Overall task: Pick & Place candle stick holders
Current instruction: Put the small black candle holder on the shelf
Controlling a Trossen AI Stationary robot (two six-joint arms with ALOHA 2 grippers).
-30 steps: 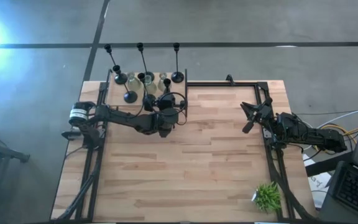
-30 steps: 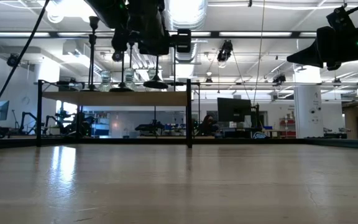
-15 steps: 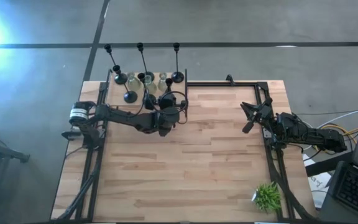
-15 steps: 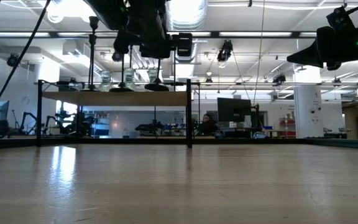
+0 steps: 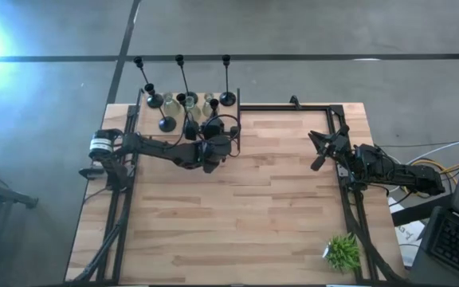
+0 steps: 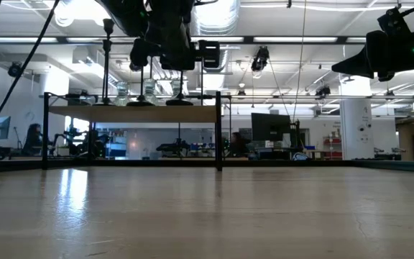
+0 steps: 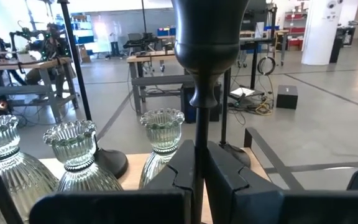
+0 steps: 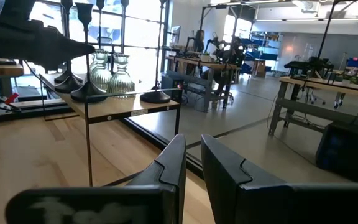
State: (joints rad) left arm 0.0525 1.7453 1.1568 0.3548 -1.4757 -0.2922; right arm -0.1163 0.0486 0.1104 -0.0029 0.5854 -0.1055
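Note:
A raised wooden shelf (image 6: pixel 131 113) at the table's far left carries black candle stick holders (image 5: pixel 166 123) (image 5: pixel 227 98) standing on their round bases, with squat clear glass ones (image 7: pixel 73 149) (image 7: pixel 161 134) between them. My left gripper (image 7: pixel 200 149) reaches over the shelf's near edge, shut on another black holder whose cup (image 7: pixel 207 37) stands above the fingers. My right gripper (image 8: pixel 193 162) waits at the table's right edge, its fingers a narrow slit apart with nothing between them. My left gripper pinches the black holder's thin stem (image 7: pixel 200 134) between its two fingers, a little below the cup. The fingers come level from the table's near side and lie across the stem. The holder stands upright; its round base (image 6: pixel 180 101) is level with the shelf top, and I cannot tell whether it rests there.
A small green potted plant (image 5: pixel 343 252) stands at the near right corner. Black frame rails (image 5: pixel 349 207) run along the table's sides. The wooden table's middle (image 5: pixel 237 215) holds free room.
My left gripper has carried the black holder a little toward the far edge and down. In the low view its base has sunk from just above the shelf to the shelf top's level. The holder stays upright.

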